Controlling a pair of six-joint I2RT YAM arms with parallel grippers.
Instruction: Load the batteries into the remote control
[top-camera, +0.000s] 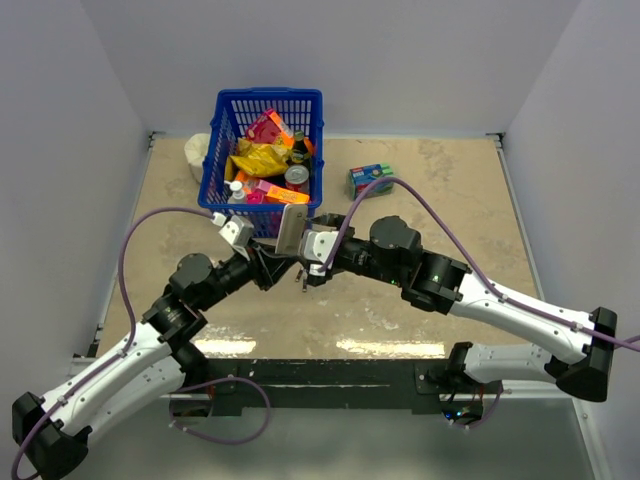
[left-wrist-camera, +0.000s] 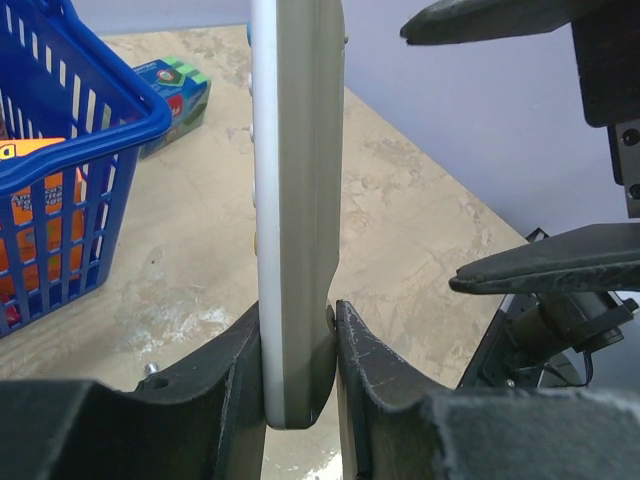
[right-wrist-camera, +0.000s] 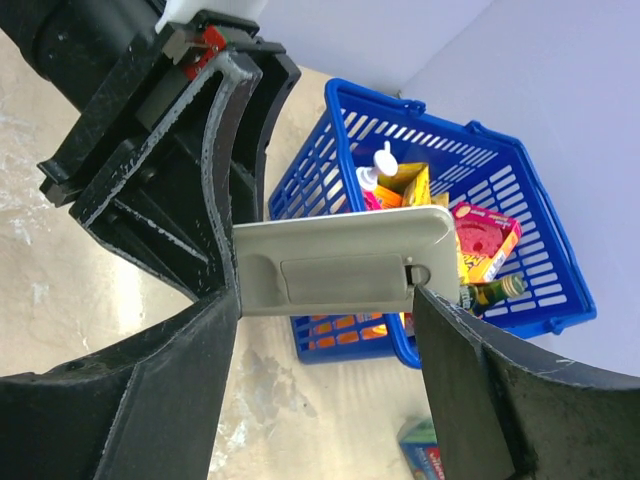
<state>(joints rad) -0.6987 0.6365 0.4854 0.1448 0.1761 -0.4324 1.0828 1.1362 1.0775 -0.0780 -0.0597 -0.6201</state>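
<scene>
My left gripper (top-camera: 277, 262) is shut on the lower end of the grey remote control (top-camera: 291, 228) and holds it upright above the table, in front of the basket. The left wrist view shows the remote (left-wrist-camera: 295, 200) edge-on, clamped between both fingers (left-wrist-camera: 375, 380). In the right wrist view the remote's plain back (right-wrist-camera: 340, 240) faces me, with its battery cover (right-wrist-camera: 345, 280) closed. My right gripper (right-wrist-camera: 325, 300) is open. Its jaws point at the remote's back from a short way off, and neither fingertip (right-wrist-camera: 432, 310) touches it. No batteries are in view.
A blue basket (top-camera: 268, 97) full of packets and bottles stands right behind the remote. A blue-green box (top-camera: 369, 179) lies on the table to its right. A white object (top-camera: 198, 155) sits left of the basket. Walls close in the table on three sides.
</scene>
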